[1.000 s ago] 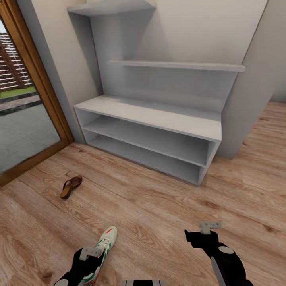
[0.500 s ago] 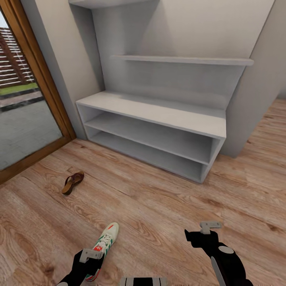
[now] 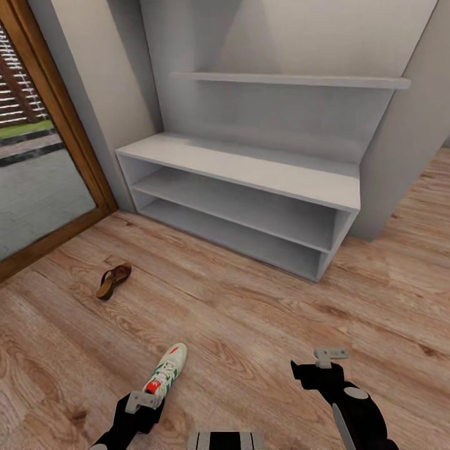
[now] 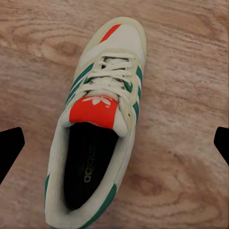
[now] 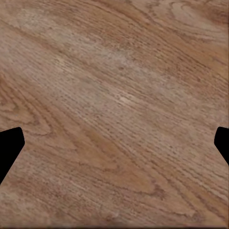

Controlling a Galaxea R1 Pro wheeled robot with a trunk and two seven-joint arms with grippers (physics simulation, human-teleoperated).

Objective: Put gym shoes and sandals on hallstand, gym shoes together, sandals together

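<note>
Ahead of you, the corridor floor [image 3: 250, 325] runs in light wood-grain planks up to the hallstand [image 3: 250, 172], the low white unit standing against the far wall with its flat top and both long shelf compartments bare. A thin white wall shelf [image 3: 294, 80] hangs above it, and a wood-framed glass door [image 3: 37, 162] closes the floor's left side. One gym shoe [image 3: 167, 369] lies on the planks near you, well apart from the hallstand, toe pointing toward it; your left gripper [image 3: 142, 400] hangs over its heel end. In the left wrist view that shoe [image 4: 95, 129] sits upright between the two fingertips, which stand wide apart and clear of it. One sandal [image 3: 113, 280] lies near the door side of the floor, apart from the shoe. Your right gripper [image 3: 330, 356] hovers over bare planks, and in its wrist view the fingertips are spread wide with floor [image 5: 114, 114] between them.
</note>
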